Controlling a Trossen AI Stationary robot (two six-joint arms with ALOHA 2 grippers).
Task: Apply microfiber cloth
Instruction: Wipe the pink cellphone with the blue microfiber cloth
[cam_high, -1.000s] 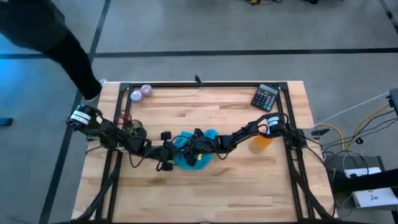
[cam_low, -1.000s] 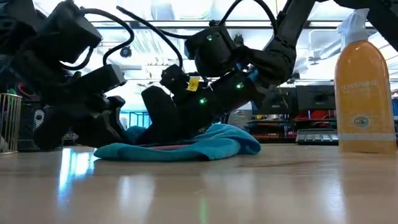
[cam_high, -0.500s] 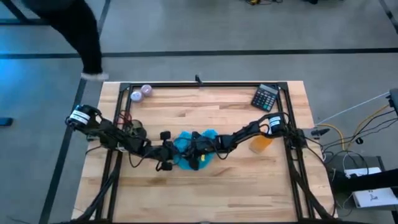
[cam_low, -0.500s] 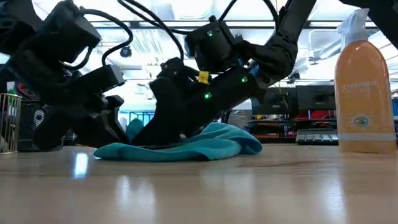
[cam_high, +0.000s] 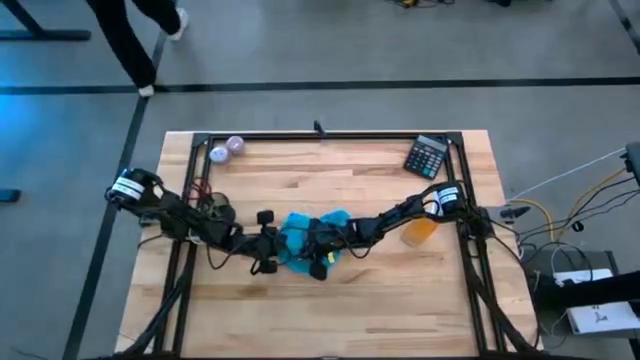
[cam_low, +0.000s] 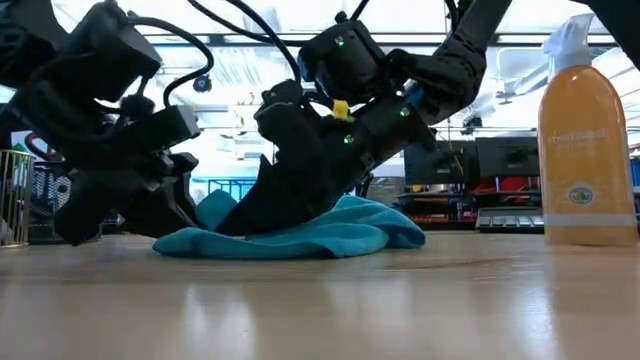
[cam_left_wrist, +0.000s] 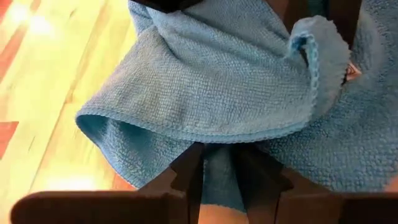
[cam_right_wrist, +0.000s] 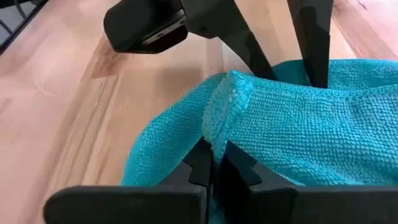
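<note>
At left on the wooden table (cam_high: 330, 180), left gripper (cam_left_wrist: 217, 163) low at the cloth's left edge, fingers pinched on a fold of the microfiber cloth (cam_high: 300, 235). At table centre, cloth bunched in a teal heap, lying flat on the wood between both grippers. Just right of that, right gripper (cam_right_wrist: 214, 158) angled down, fingers nipped tight on a raised hem. Farther right, orange spray bottle (cam_low: 585, 140) upright, apart from the cloth. Calculator (cam_high: 428, 155) near the far right corner.

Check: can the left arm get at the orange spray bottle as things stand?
Probably not. The left gripper is shut on the microfiber cloth, and the right gripper and its arm lie between it and the spray bottle.
</note>
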